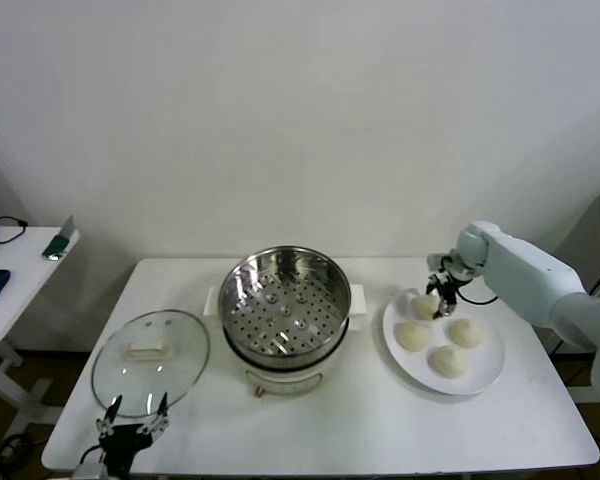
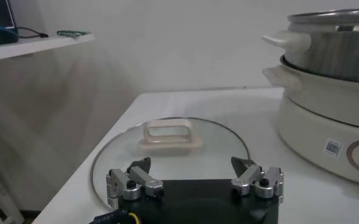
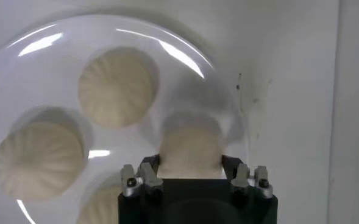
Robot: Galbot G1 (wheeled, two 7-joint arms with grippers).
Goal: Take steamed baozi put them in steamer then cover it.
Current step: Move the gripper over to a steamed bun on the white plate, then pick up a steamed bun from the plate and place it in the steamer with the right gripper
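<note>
Head view: Your right gripper (image 1: 441, 293) is at the far-left bun (image 1: 424, 306) on the plate (image 1: 487, 372), fingers either side of it. The other three buns (image 1: 447, 350) lie nearer on the same plate. The steamer (image 1: 283, 305) stands open and empty at table centre, close beside the plate. The cover (image 1: 150, 361) lies flat to the steamer's left. The left gripper (image 1: 132, 428) waits near the front table edge, just before the cover.

To do this step well, hold the bun's sides gently; judged by its look, the dough will dent under hard pressure. Lift straight up before you travel, so the bun clears the plate and then the steamer wall, which stands higher than the plate.

Left wrist view: The left gripper (image 2: 194, 176) is open wide and holds nothing. The cover's handle (image 2: 169, 136) sits ahead, between the finger lines. The steamer (image 2: 327, 91) rises close on one side; allow for its side handle when the cover is lifted.

Right wrist view: The right gripper (image 3: 190, 175) straddles one bun (image 3: 190, 150); the jaws are open about as wide as the bun, and they grip it. Two buns (image 3: 117, 86) lie beyond it and a fourth sits close beside the gripper body. The plate's rim (image 3: 194, 53) is near the held-side bun, with bare table beyond, so withdraw upward, not sideways.
</note>
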